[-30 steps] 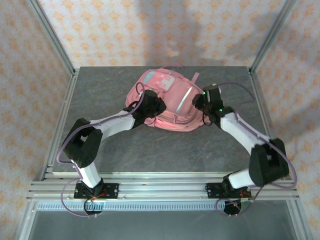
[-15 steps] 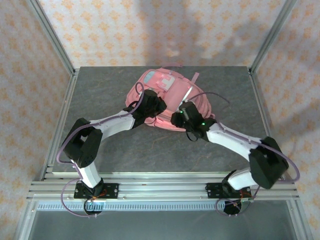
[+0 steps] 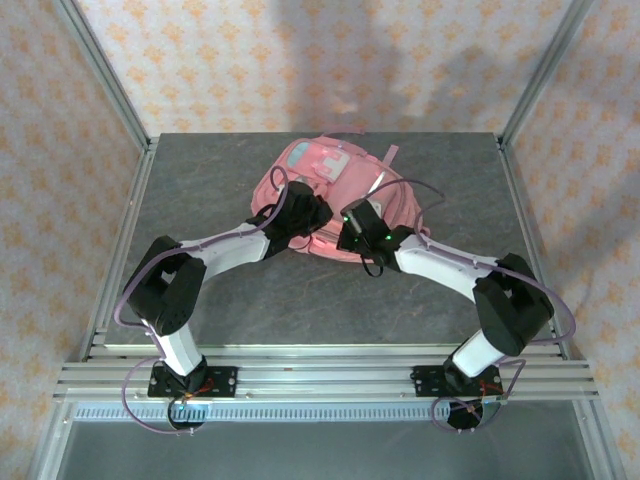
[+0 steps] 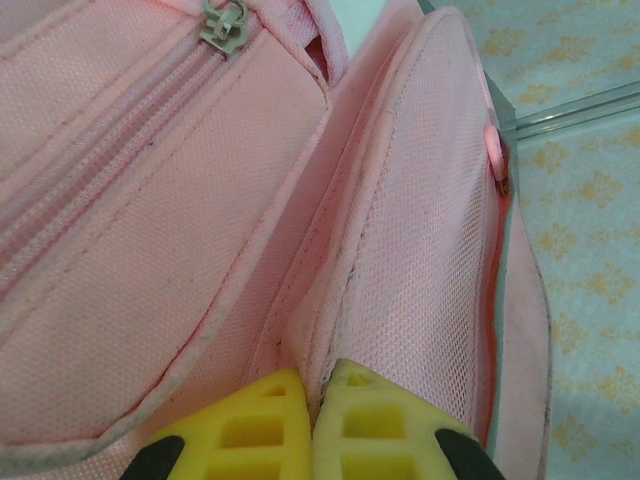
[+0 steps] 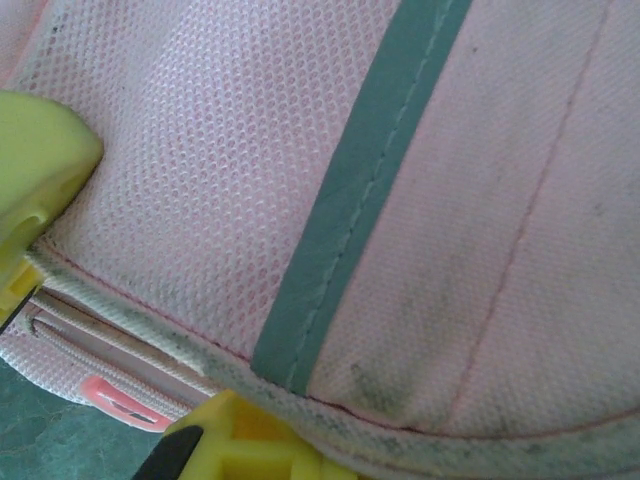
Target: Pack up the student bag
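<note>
The student bag (image 3: pixel 340 175), a large pink backpack with a pale blue patch and grey trim, lies on the far middle of the table. My left gripper (image 3: pixel 305 222) sits at the bag's near left edge. In the left wrist view it (image 4: pixel 315 400) is shut, pinching a fold of the pink fabric (image 4: pixel 150 200) between its yellow fingertips (image 4: pixel 370 420). My right gripper (image 3: pixel 350 228) is at the bag's near edge, just right of the left one. In the right wrist view its yellow fingers (image 5: pixel 35 170) are shut on the bag's piped edge, beside the grey trim strip (image 5: pixel 350 190).
The bag rests on a grey table (image 3: pixel 200 180) bounded by metal frame posts (image 3: pixel 110 90) and patterned walls. An aluminium rail (image 3: pixel 320 380) carrying both arm bases runs along the near edge. A zip pull (image 4: pixel 222 22) shows at the top of the left wrist view.
My right arm has swung left from the bag's right side to its near edge beside the left gripper, and its jaws have closed on the edge. The left arm has not moved.
</note>
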